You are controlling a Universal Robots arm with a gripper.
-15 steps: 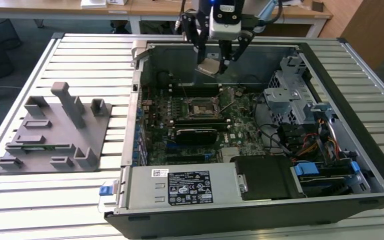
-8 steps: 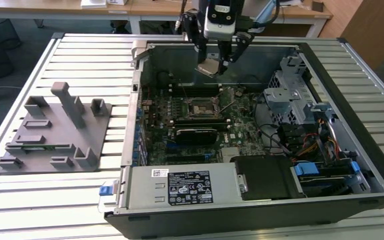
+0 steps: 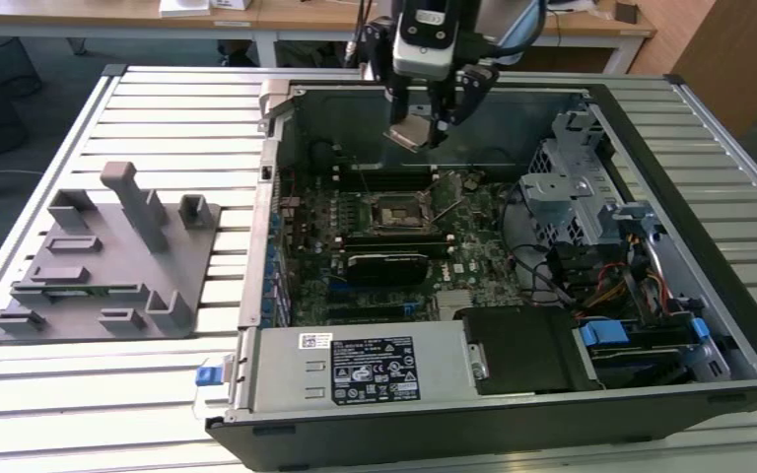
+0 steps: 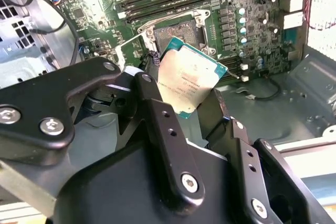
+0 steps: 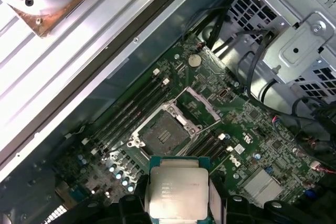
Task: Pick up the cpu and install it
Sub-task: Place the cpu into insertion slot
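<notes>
My gripper point(image 3: 421, 130) is shut on the cpu point(image 3: 409, 134), a flat square chip with a silvery top, and holds it tilted in the air above the far part of the open computer case. In both wrist views the cpu point(image 4: 186, 81) point(image 5: 176, 191) sits clamped between the black fingers point(image 4: 157, 124). Below it the motherboard socket point(image 3: 396, 214) point(image 5: 163, 132) point(image 4: 180, 34) lies open, its metal load frame point(image 5: 197, 102) flipped up beside it. The chip hangs clear of the socket, not touching the board.
The open computer case point(image 3: 273, 108) lies on a slatted metal table point(image 3: 155, 99). Inside are memory slots point(image 3: 392, 177), a drive cage point(image 3: 576, 187), cables point(image 3: 615, 286) and a power supply point(image 3: 366, 365). A grey plastic fixture point(image 3: 109, 261) with upright posts stands at the exterior view's left.
</notes>
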